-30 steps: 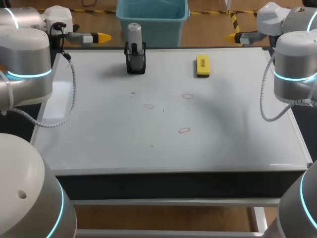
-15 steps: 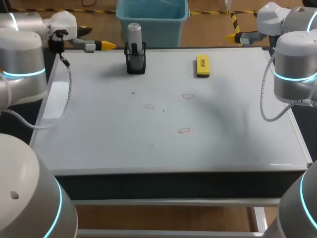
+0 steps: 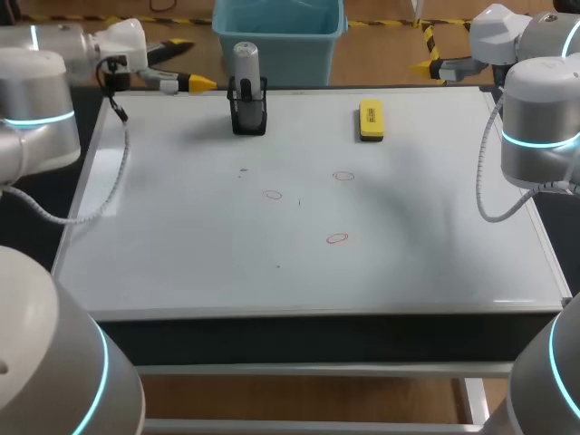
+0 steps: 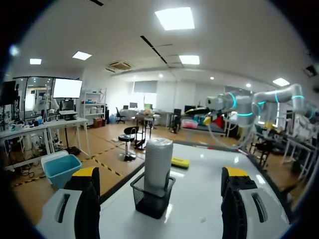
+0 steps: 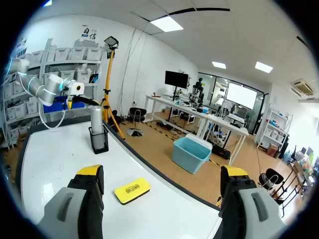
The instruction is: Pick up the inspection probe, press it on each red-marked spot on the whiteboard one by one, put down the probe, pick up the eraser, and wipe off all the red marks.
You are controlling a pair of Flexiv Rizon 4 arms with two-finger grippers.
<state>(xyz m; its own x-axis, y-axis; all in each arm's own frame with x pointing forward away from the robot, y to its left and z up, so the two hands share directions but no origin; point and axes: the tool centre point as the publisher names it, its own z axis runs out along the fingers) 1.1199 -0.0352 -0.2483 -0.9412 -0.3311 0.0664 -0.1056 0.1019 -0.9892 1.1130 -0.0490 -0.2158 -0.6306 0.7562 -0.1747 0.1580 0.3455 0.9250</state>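
- Left wrist view: the left gripper [image 4: 160,173] has its two yellow-tipped fingers [image 4: 84,174] spread wide, with nothing held between them.
- Ahead of it, lined up with the gap between the fingers but apart from them, the inspection probe [image 4: 158,164] stands upright in a black mesh holder [image 4: 152,200].
- The probe is a pale grey cylinder, and its lower end is sunk into the holder.
- Beyond the holder, the yellow eraser [image 4: 180,162] lies flat on the whiteboard [image 4: 209,199], and farther off the right arm [image 4: 249,107] shows at the far side.
- From the head view, the left gripper [image 3: 192,63] hangs at the board's far left corner, pointing toward the probe [image 3: 246,63] from the side and just short of it.
- The holder [image 3: 248,113] sits near the far edge of the whiteboard [image 3: 426,236], and the eraser [image 3: 371,120] is to its right, well apart from it.
- Three small red marks lie in the middle of the board: one [image 3: 272,194] to the left, one [image 3: 343,176] to the right and farther back, and one [image 3: 336,238] nearest the front edge.
- Seen from the right wrist, the right gripper [image 5: 162,172] is also wide open and empty, above the board's far right corner.
- The eraser [image 5: 131,190] lies just ahead of it, with the probe [image 5: 95,119] farther along the same edge.
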